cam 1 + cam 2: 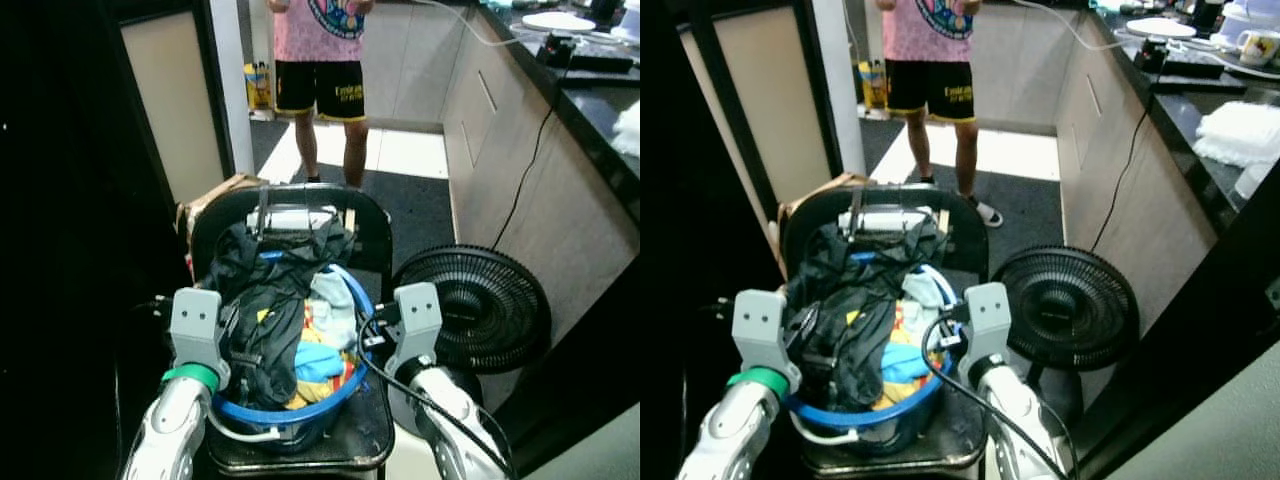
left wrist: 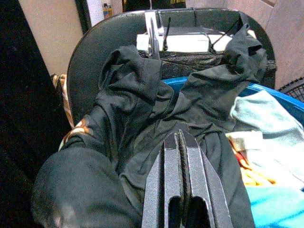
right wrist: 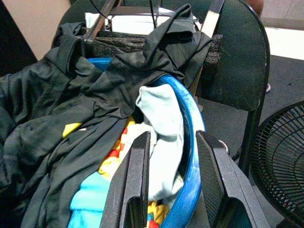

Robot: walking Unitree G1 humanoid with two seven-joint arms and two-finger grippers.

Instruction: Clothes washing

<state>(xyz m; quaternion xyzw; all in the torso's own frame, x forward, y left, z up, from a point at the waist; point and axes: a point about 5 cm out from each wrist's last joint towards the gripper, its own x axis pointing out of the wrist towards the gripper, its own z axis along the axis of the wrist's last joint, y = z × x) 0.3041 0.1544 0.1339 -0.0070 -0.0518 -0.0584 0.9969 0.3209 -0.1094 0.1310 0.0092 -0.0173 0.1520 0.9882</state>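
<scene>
Two grippers flank a blue basket [image 1: 345, 392] heaped with clothes on a black chair [image 1: 372, 232]. Left gripper [image 2: 181, 142], fingers pressed together and holding nothing, sits over the dark garment [image 1: 262, 310] at the basket's 9 o'clock. Right gripper [image 3: 172, 142], fingers apart, straddles the rim at 3 o'clock, beside a pale cloth [image 3: 164, 118]. Fan [image 1: 480, 305] at the chair's 3 o'clock; a person [image 1: 322, 60] at 12.

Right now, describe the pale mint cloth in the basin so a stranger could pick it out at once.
Find the black chair in front of the robot; a blue basin of laundry sits on its seat. The pale mint cloth lies inside against the basin's rim on the robot's right, beside the floor fan. It is the lightest piece, next to a dark garment draped across the pile and brighter yellow, red and turquoise clothes.
</scene>
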